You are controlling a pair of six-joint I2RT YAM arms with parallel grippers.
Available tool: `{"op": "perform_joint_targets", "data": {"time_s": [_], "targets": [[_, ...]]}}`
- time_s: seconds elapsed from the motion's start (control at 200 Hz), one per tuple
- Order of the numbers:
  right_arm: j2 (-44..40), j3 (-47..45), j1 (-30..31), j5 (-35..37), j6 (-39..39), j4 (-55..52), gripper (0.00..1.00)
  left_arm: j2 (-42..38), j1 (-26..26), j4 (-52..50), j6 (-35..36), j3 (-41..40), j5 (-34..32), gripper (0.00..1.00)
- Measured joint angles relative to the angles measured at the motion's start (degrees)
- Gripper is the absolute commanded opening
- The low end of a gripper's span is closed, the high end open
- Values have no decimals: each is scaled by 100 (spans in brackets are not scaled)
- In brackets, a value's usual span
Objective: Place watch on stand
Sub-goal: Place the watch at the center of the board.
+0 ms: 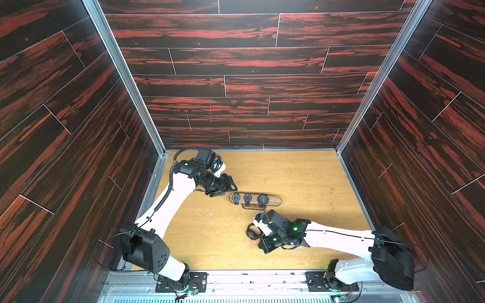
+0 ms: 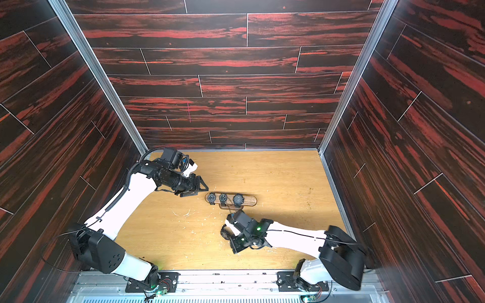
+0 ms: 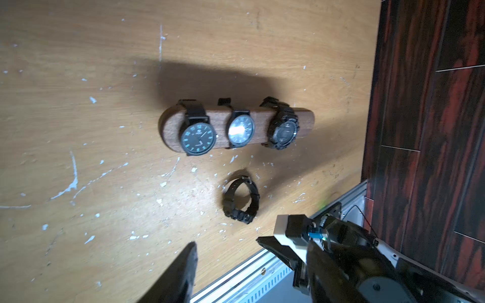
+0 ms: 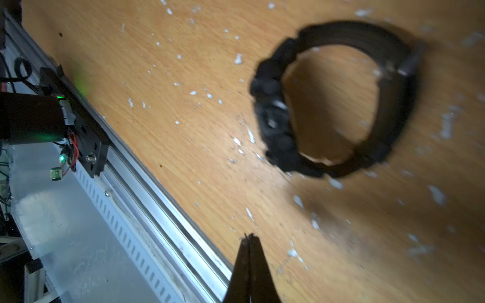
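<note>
Right wrist view: my right gripper (image 4: 250, 237), fingers pressed together on nothing, hangs at six o'clock of the loose watch (image 4: 333, 99), buckled into a ring on the table (image 4: 183, 131). The stand (image 1: 273, 200) at its twelve o'clock carries three watches, one end kept bare, probably for this one. My left gripper (image 1: 223, 188), half spread and empty, waits at the stand's nine o'clock.

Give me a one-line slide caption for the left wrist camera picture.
Three watches sit on the wooden stand while a fourth watch lies on the table beside it.

Three watches (image 3: 237, 128) strapped around the stand (image 3: 170, 128), fourth watch (image 3: 241, 199) lying loose on the scuffed worktop (image 3: 78, 105) nearby, buckled into a loop.
</note>
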Motion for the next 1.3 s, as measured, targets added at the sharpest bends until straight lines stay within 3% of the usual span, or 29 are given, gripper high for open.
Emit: {"op": "perform_joint_targets", "data": {"time_s": [0.215,0.466,0.872,0.967,1.102,1.303], "targets": [[909,645,247,356,-4,249,0,0,0,-50,-2,-17,-162,68],[1051,621,232,1285,168,221,0,2,0,-81,-2,-11,-225,70],[-166,-557,-509,2151,485,90,0,170,-87,-435,225,387,-85,76],[-498,-656,-577,2212,564,-11,0,293,-391,-612,409,610,-243,76],[-1034,-922,-706,2131,813,-238,0,551,-1266,-833,776,872,-669,74],[-1891,-1445,-1355,1644,1325,-632,0,870,-2269,-1064,1104,702,-1244,69]]}}
